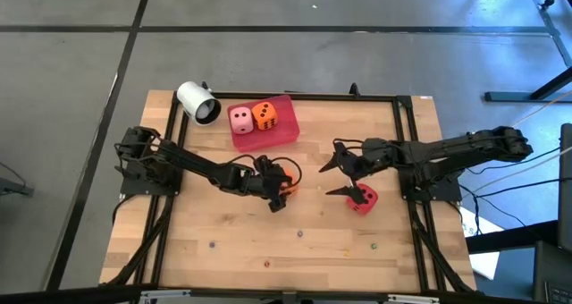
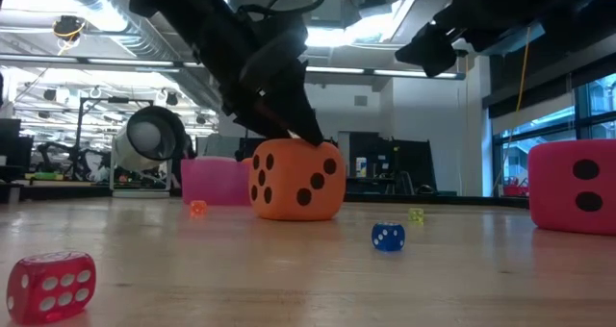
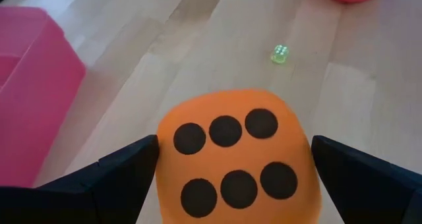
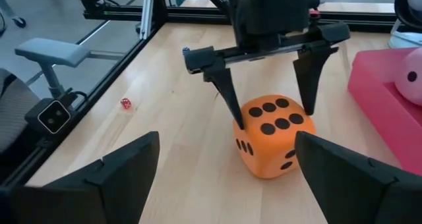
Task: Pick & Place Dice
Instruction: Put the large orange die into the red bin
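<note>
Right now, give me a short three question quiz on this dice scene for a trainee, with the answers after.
1. True or false: the left pincer stands open astride the orange die on the table.
2. Which dice lie on the red tray? A: pink and orange. B: red and orange. C: two red.
3. Fill in: the right pincer is open beside the ____ die.

Key
1. True; its fingers flank the die.
2. A; the pink die and the second orange die sit side by side there.
3. Red.
</note>
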`<state>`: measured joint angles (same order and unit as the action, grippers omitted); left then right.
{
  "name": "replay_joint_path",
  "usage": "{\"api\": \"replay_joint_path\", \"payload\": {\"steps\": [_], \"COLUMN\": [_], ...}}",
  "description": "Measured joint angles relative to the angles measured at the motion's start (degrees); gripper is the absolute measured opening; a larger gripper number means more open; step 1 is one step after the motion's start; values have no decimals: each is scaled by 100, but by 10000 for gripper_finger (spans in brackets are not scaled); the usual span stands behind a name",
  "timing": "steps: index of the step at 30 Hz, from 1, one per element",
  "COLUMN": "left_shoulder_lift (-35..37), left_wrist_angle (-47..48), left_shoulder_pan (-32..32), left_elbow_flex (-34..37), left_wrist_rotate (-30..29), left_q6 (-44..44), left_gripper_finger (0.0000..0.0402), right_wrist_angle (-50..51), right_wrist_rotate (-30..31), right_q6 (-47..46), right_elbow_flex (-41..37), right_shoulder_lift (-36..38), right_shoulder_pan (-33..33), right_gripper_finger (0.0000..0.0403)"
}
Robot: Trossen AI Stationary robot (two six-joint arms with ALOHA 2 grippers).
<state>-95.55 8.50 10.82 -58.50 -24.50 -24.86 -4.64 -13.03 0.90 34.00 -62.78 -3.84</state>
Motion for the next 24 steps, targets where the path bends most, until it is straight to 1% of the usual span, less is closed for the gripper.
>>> {"api": "replay_joint_path", "payload": {"steps": [5, 17, 20, 24], "left_shoulder_lift": [-123, -201, -205, -208], "left_wrist_angle": [95, 69, 95, 68], "left_shoulder_pan": [-94, -126, -126, -126], "left_elbow_flex": [-18, -17, -15, -11], "left_wrist_rotate": [-119, 11, 28, 47], "left_q6": [-279, -316, -328, -328], "left_gripper_finger": [393, 392, 381, 352], "right_wrist_angle": [18, 43, 43, 43], "right_wrist_rotate": [-7, -3, -3, -1], "right_q6": [3, 110, 110, 110], "right_elbow_flex": [0, 0, 0, 0], "right_shoulder_lift": [-2, -2, -2, -2], "right_shoulder_pan": [0, 0, 0, 0], "right_gripper_finger": [350, 350, 350, 350]}}
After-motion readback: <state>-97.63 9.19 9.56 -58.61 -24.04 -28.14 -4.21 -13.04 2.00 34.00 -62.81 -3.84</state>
